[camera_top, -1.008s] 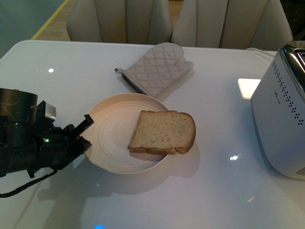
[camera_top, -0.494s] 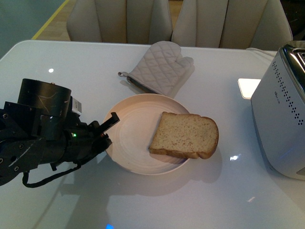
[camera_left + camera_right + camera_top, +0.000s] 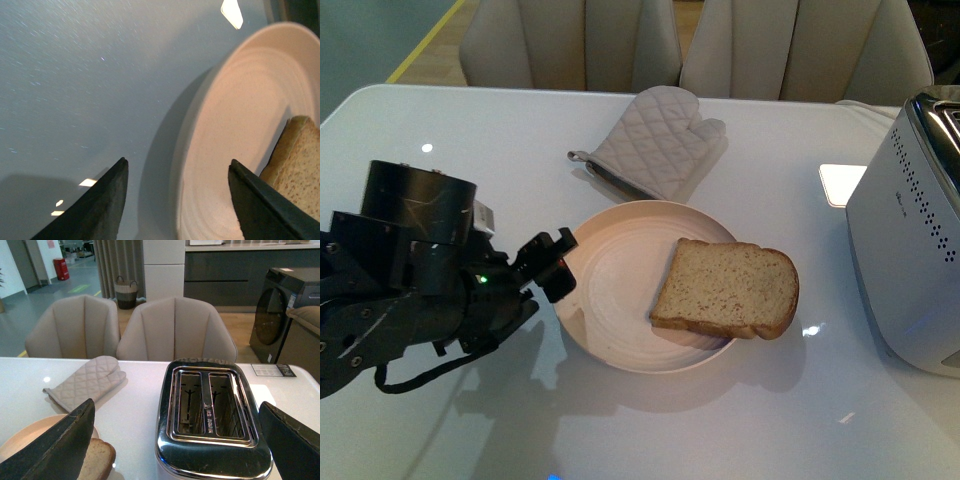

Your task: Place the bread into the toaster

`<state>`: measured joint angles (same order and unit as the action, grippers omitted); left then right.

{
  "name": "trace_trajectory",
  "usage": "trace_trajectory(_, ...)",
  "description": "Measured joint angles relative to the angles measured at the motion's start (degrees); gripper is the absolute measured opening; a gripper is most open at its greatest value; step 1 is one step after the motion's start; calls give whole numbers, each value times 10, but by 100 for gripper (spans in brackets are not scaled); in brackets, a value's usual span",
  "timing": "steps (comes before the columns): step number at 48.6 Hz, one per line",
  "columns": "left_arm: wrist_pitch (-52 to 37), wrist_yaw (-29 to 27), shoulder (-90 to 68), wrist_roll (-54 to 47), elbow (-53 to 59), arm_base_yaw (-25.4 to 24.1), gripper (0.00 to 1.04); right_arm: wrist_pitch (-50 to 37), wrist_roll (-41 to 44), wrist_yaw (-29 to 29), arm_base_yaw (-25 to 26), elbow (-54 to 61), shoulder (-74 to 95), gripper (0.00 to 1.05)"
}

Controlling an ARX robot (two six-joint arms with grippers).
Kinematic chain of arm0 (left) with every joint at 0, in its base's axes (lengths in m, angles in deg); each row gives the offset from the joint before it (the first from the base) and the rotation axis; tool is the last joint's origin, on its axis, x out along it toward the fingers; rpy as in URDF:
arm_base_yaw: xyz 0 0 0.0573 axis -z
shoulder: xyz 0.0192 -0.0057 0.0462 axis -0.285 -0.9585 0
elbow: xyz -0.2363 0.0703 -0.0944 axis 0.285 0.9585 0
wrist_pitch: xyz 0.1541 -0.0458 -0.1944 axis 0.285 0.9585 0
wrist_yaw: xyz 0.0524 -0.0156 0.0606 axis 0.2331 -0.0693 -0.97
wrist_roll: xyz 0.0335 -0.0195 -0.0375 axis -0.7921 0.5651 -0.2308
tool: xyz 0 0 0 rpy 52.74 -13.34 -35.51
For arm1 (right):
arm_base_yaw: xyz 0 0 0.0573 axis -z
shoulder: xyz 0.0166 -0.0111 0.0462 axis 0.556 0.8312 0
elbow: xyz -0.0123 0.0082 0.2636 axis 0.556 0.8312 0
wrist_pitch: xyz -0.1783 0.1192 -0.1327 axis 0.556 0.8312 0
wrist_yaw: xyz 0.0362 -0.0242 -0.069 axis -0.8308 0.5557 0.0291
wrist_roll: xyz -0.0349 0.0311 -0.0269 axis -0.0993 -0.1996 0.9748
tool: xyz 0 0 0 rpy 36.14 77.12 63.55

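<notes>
The bread (image 3: 726,289) lies flat on the right side of a round cream plate (image 3: 605,290), its crust hanging over the plate's right rim. It also shows in the left wrist view (image 3: 296,165) and the right wrist view (image 3: 96,459). My left gripper (image 3: 552,264) is open, its jaws straddling the plate's left rim (image 3: 192,150). The white-grey toaster (image 3: 910,260) stands at the right edge of the table. In the right wrist view its chrome top (image 3: 210,417) with two empty slots lies between my open right gripper's fingers (image 3: 57,450). The right gripper is out of the front view.
A quilted grey oven mitt (image 3: 655,143) lies behind the plate, also seen in the right wrist view (image 3: 85,381). A small white card (image 3: 840,183) lies left of the toaster. Two beige chairs (image 3: 700,45) stand behind the white table (image 3: 470,130).
The plate with the bread has slid to the right across the table, toward the toaster. My left arm has moved right with it, staying at the plate's left rim.
</notes>
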<state>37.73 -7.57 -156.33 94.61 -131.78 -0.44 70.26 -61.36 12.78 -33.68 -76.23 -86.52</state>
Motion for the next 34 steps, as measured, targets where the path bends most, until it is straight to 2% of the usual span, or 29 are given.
trace_trajectory(11,-55,-23,82,-25,76,-82,99,0,0,0,0,0,0,96)
trace_trajectory(21,-69,-20,176,-61,125,-134,98,0,0,0,0,0,0,96)
trace_trajectory(34,-104,-39,288,-92,171,-148,98,0,0,0,0,0,0,96)
